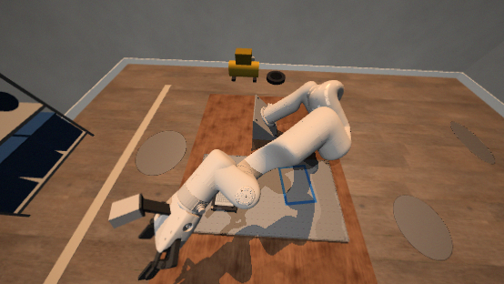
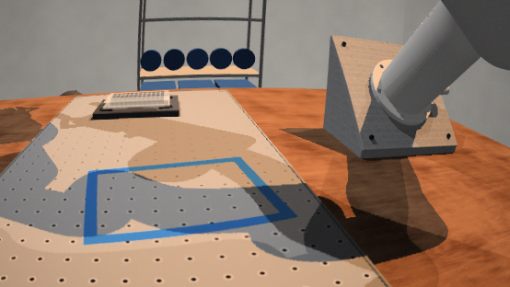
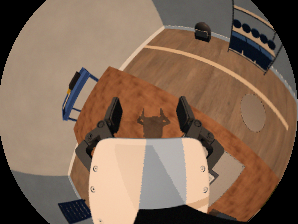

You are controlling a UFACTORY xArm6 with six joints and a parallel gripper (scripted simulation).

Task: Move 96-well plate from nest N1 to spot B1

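Wooden bench carries a grey perforated deck (image 2: 193, 258); the clear 96-well plate (image 2: 136, 99) sits in its black nest (image 2: 136, 111) at one end. My black-fingered gripper (image 1: 159, 264) hangs spread and empty beyond the deck's edge, the plate behind my wrist.

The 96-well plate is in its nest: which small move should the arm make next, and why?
Probably swing the open gripper back over the 96-well plate. The plate sits in the plate nest, the blue outline holds nothing, and the fingers hang beyond the deck's edge, gripping nothing.
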